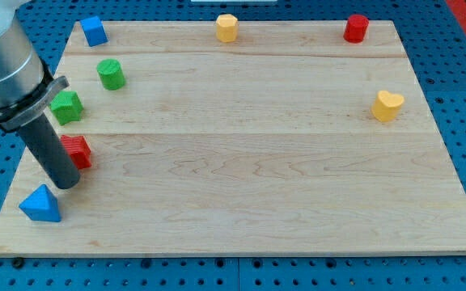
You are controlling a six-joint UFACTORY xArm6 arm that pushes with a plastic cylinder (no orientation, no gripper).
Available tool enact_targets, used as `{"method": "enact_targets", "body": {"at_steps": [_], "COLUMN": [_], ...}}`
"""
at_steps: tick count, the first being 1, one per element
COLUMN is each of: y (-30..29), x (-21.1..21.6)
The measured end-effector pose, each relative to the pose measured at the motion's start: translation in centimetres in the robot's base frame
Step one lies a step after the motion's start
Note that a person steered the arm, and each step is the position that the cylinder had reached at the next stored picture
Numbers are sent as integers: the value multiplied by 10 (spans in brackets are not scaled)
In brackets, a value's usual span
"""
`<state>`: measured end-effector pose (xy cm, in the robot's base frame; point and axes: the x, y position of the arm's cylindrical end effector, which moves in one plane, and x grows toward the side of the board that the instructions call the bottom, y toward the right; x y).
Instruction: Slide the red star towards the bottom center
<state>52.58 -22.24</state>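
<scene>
The blue triangular block (40, 204) lay nearest the camera, at the bottom left corner of the wooden surface (249, 186). Just above it and to its right stood the red star (77, 151), close to the surface's left edge and partly hidden behind the dark rod. The rod came down from the view's upper left, and its tip (65, 185) sat at the star's lower left, touching it or very nearly so; the exact contact could not be made out.

The likely trouble came from that placing. The star had to travel right and down to the bottom centre, yet the tip stood on its lower left side, so a push from there would probably send it rightward or upward rather than down. A glancing push might also spin the star off the rod. The blue triangular block was near enough to be knocked if the rod swung low, and the green star-shaped block (66, 107) just above could be caught by the arm's wider body.

The arm carried no hand, so nothing was clenched or grasped; the rod only pressed sideways.

Farther off stood a green cylinder (111, 74), a blue block (94, 31), a yellow block (227, 27), a red cylinder (356, 28) and a yellow heart (387, 105).
</scene>
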Motion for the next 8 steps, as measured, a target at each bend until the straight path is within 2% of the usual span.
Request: {"method": "enact_targets", "body": {"at_steps": [2,4,6,8], "y": [-42,-43,-4,4], "x": [-1,-42,-43,-31]}}
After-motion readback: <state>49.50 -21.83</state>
